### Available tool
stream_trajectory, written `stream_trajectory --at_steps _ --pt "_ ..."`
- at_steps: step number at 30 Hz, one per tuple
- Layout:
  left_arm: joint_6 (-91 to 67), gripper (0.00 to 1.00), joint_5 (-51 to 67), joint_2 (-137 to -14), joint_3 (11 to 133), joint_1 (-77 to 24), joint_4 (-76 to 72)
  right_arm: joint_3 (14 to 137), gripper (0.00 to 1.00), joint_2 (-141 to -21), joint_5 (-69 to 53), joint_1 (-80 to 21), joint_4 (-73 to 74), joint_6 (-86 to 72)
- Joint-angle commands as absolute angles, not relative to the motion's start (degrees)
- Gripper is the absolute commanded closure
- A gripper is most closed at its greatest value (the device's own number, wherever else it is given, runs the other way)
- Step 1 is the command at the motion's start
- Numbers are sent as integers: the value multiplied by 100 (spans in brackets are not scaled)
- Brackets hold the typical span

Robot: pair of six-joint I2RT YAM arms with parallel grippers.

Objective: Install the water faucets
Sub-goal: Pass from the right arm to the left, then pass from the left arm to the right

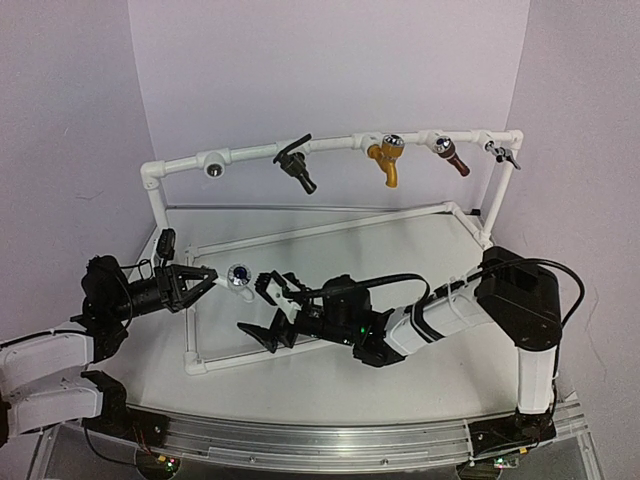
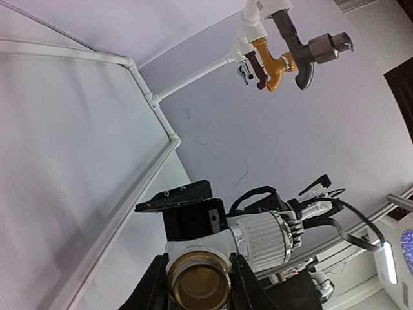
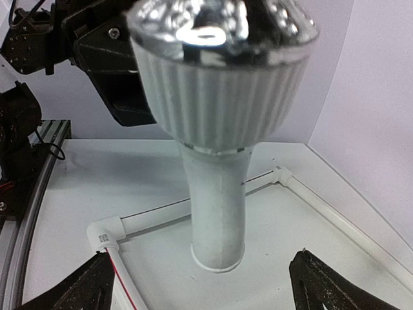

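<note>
The white plastic faucet hangs well above the table, and my left gripper is shut on its brass threaded end. Its ribbed round knob sticks out to the right. My right gripper is open, its fingers wide on either side of that faucet without touching it. From the right wrist, the knob and spout fill the view between the spread fingertips. The black faucet with its thin lever sits screwed into the raised white pipe rail.
A gold-yellow tap, a brown tap and a small grey one hang from the same rail. An open fitting sits at the rail's left end. A white pipe frame lies on the table around the grippers.
</note>
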State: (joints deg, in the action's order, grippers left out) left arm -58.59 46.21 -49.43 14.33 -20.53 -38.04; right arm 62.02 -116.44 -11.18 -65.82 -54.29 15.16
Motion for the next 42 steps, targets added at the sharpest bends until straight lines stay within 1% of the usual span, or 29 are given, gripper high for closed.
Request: stream_trajectory --at_steps 1,5,7,12,15,19,22,25,27,30,33,34,37,38,39,40,41,42 --pt "-6811 100 4964 -4869 1375 -2034 -4823 6312 12 -11255 -1326 -6646 -6264 1667" --pt "-6787 100 5006 -4796 1445 -2030 -4751 6460 17 -11337 -1097 -6681 -6480 1883" --pt "-6762 100 5011 -4760 1451 -2033 -4679 6575 21 -11375 -1201 -6687 -6539 1955" --pt "-6722 100 5013 -4754 1442 -2031 -4632 6771 42 -11364 -1543 -6688 -6549 1915" --pt "-6754 100 5035 -4785 1439 -2034 -4742 6872 50 -11430 -1623 -6688 -6548 1936" --pt "-6759 100 5084 -4798 1446 -2032 -4781 7040 55 -11583 -1714 -6688 -6540 1979" --pt "-6768 100 5095 -4761 1449 -2037 -4811 7171 65 -11677 -1764 -6688 -6526 2005" --pt "-6773 100 5120 -4750 1458 -2031 -4811 7224 71 -11716 -1760 -6688 -6522 2041" --pt "-6780 100 5127 -4739 1462 -2031 -4836 7248 73 -11735 -1784 -6688 -6521 2051" --pt "-6795 100 5167 -4745 1489 -2033 -4872 7238 68 -11762 -1746 -6688 -6521 2082" --pt "-6828 100 5201 -4757 1494 -2031 -4932 7225 69 -11767 -1747 -6688 -6521 2092" --pt "-6829 100 5201 -4755 1494 -2032 -4936 7235 72 -11767 -1774 -6688 -6515 2099" --pt "-6829 100 5242 -4776 1524 -2030 -4913 7287 100 -11760 -1726 -6688 -6428 2161" --pt "-6790 98 5226 -4768 1554 -2030 -4799 7286 100 -11748 -1636 -6688 -6417 2193" --pt "-6673 90 5178 -4730 1630 -2031 -4534 7276 100 -11731 -1528 -6688 -6388 2244" --pt "-6524 77 5112 -4676 1711 -2032 -4171 7252 100 -11701 -1408 -6688 -6345 2316" --pt "-6355 61 5022 -4602 1768 -2031 -3738 7208 100 -11648 -1259 -6688 -6278 2418" --pt "-6119 48 4869 -4474 1827 -2029 -3404 7157 100 -11583 -1028 -6688 -6165 2541"
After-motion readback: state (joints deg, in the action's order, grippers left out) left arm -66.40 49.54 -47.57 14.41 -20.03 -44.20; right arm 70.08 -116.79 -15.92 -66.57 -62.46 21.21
